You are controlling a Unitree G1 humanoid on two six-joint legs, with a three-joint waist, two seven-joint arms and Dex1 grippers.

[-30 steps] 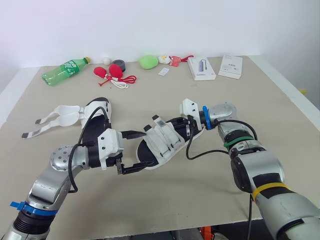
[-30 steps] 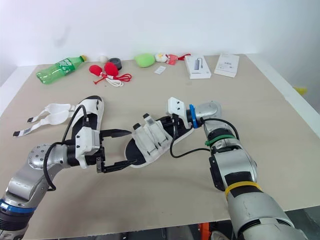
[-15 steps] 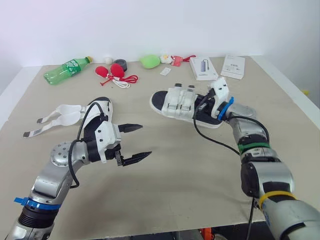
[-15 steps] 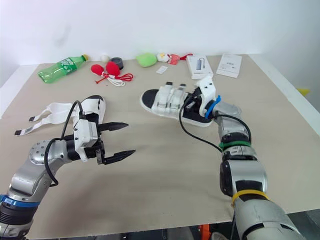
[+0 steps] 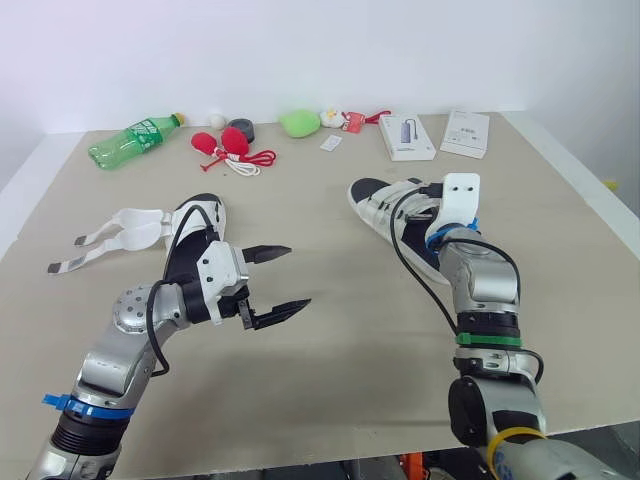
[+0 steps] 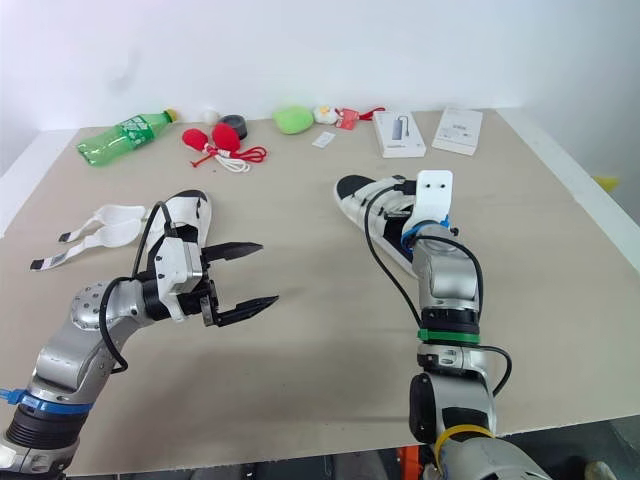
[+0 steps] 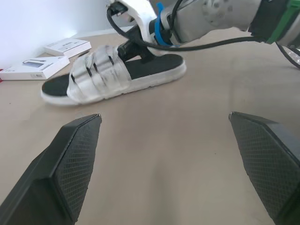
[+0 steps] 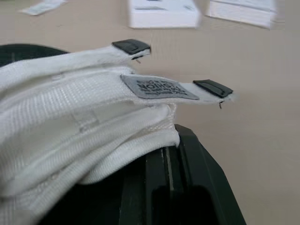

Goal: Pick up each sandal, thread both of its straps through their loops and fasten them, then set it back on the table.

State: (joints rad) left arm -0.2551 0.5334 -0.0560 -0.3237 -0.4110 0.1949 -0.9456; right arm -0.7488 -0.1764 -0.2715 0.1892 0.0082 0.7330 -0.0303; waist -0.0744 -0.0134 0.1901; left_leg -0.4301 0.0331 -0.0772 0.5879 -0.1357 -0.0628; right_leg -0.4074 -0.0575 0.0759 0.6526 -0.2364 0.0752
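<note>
On the beige table (image 5: 350, 380), a strapped sandal (image 5: 383, 206); white wall (image 5: 300, 50) behind.

The left gripper (image 5: 298, 276) hovers over the table (image 5: 350, 380), its two fingers spread wide. Just behind it lies the open sandal (image 5: 195, 235) (white straps trailing loose to the left). The right gripper (image 5: 418, 200) meets the fastened sandal (image 5: 380, 207).

One sandal (image 5: 192, 238) lies left, a second sandal (image 5: 384, 206) right; bottle (image 5: 132, 141), boxes (image 5: 406, 137), perhaps toys (image 5: 296, 123) behind.

Head stereo looks down over the table (image 5: 350, 400); both wrist cameras share the sandal (image 7: 101, 75), right's nearest.
</note>
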